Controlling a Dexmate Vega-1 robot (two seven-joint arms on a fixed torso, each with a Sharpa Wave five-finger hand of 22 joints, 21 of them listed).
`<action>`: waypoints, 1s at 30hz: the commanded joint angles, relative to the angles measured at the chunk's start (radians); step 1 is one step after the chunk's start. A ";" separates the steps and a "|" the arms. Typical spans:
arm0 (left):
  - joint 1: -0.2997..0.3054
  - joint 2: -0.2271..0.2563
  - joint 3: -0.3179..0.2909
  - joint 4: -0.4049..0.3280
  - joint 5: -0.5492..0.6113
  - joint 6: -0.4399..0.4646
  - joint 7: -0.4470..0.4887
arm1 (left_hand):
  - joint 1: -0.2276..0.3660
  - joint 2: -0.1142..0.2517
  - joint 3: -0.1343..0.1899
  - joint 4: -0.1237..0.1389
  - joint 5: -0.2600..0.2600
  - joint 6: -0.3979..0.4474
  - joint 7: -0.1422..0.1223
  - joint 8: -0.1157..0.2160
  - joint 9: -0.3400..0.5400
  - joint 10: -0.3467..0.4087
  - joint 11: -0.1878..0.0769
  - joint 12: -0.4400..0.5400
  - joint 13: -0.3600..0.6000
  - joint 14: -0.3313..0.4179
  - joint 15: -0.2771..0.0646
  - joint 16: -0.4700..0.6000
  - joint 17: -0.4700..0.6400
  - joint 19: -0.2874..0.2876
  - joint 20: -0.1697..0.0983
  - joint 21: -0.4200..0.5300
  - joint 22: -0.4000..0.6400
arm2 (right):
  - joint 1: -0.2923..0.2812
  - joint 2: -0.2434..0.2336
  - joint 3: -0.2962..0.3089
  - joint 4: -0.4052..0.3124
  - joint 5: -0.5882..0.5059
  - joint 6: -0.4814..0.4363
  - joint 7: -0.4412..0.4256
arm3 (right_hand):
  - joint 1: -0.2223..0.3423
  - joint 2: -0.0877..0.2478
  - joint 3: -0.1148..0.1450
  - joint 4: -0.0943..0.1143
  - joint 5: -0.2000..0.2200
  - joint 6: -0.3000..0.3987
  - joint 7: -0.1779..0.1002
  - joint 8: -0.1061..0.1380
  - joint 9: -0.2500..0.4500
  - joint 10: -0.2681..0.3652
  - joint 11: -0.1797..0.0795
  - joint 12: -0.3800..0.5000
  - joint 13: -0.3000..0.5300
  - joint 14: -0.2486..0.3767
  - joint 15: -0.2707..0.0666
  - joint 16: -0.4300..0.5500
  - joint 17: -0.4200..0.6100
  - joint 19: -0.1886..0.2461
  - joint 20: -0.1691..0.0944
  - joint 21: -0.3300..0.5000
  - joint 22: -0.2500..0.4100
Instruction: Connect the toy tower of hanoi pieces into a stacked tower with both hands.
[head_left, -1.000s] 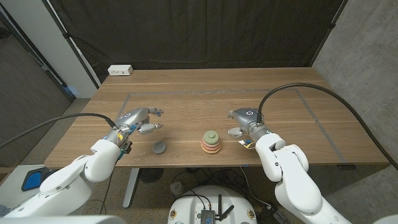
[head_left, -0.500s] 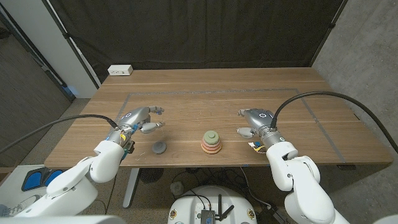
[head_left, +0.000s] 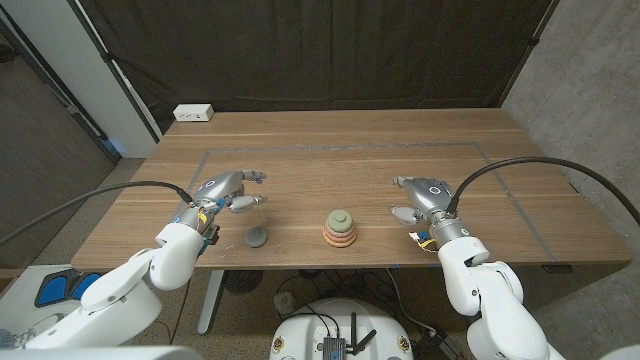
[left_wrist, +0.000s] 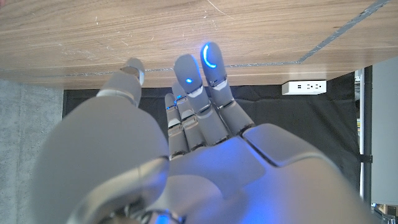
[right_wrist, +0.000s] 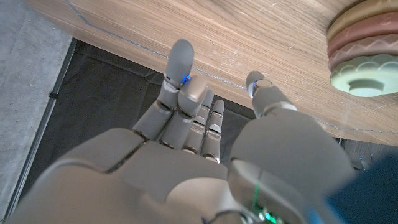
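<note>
My left hand (head_left: 226, 190) holds nothing, fingers apart; my right hand (head_left: 420, 196) too; the little tower (head_left: 341, 228) sits between them on the bench (head_left: 330, 150); a gray piece (head_left: 257, 237) lies near my left hand.

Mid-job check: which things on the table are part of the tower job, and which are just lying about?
Job: stacked tower; grey piece lying apart to its left; left hand and right hand, both holding nothing.

Lying about: white power strip at the table's far left corner.
</note>
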 joint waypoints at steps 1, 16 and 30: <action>-0.006 0.030 0.012 -0.013 -0.012 0.027 -0.006 | -0.003 -0.007 0.004 0.004 0.003 -0.006 0.003 -0.004 0.004 -0.006 0.000 0.001 0.002 -0.002 -0.032 0.001 0.002 0.001 -0.133 -0.001 -0.001 | -0.018 -0.038 0.010 0.021 0.073 -0.034 -0.090 | 0.014 -0.001 0.006 0.002 0.003 -0.003 -0.001 0.004 0.007 0.000 -0.004 0.003 0.006 0.004 -0.033 0.005 0.003 0.005 -0.069 -0.003 0.003; -0.018 0.056 0.035 -0.008 -0.018 0.041 -0.001 | -0.002 -0.009 0.003 0.003 0.004 -0.024 0.008 -0.007 0.003 -0.021 0.002 -0.001 0.005 -0.004 -0.032 0.000 0.001 0.000 -0.133 -0.002 -0.005 | -0.009 -0.080 -0.013 0.054 0.138 -0.085 -0.174 | 0.037 0.000 0.008 0.005 0.002 -0.001 -0.002 0.012 0.016 0.011 -0.003 0.005 0.015 0.011 -0.033 0.009 0.003 0.014 -0.069 0.003 0.006; 0.023 0.124 -0.006 -0.047 -0.004 0.064 -0.043 | -0.001 -0.013 0.001 0.003 0.005 -0.031 0.007 -0.004 0.002 -0.033 0.005 -0.002 0.003 -0.007 -0.032 -0.001 -0.001 -0.003 -0.133 -0.002 -0.009 | 0.010 -0.103 -0.060 0.048 0.146 -0.129 -0.196 | 0.040 0.000 0.008 0.007 0.001 -0.002 -0.002 0.014 0.020 0.013 -0.004 0.005 0.019 0.013 -0.033 0.011 0.005 0.011 -0.069 0.000 0.002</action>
